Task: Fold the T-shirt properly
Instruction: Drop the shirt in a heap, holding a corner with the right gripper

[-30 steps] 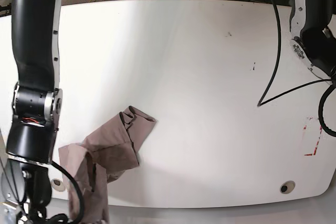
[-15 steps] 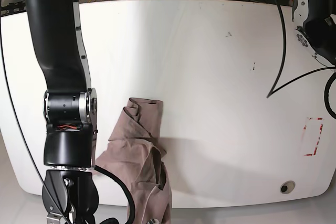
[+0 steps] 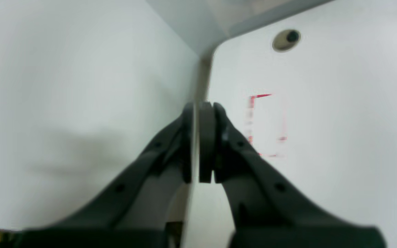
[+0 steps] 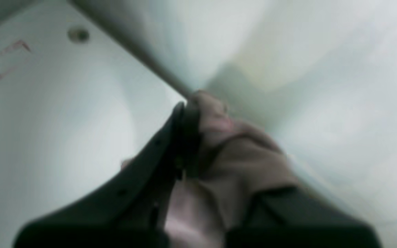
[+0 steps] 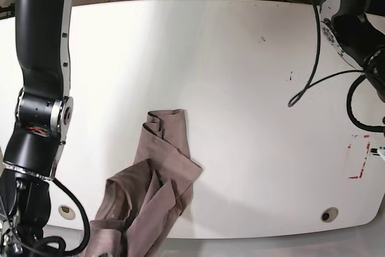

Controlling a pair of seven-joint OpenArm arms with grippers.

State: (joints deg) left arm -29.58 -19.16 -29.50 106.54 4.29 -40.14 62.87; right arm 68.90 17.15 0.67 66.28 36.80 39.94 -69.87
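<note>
The T-shirt [image 5: 159, 173], dusty mauve-brown, lies bunched at the table's front left with its near end held up in the air. In the right wrist view my right gripper [image 4: 189, 105] is shut on a wad of the T-shirt [image 4: 226, 148], just past the table edge. In the base view only that arm's black links [image 5: 39, 118] show; its gripper is below the frame. My left gripper [image 3: 200, 107] is shut with nothing in it, hovering over the table's right edge beside the red marking [image 3: 265, 125].
The white table [image 5: 240, 76] carries a red rectangle mark [image 5: 359, 157] and a grommet hole [image 5: 328, 215] at the front right, and another hole [image 5: 67, 211] at the front left. A black cable [image 5: 314, 58] trails across the right side from the left arm's base [image 5: 355, 22].
The right arm swung toward the middle and back to the left. The T-shirt slid right with its near end still held up in the air. The left arm shifted at the table's right side.
</note>
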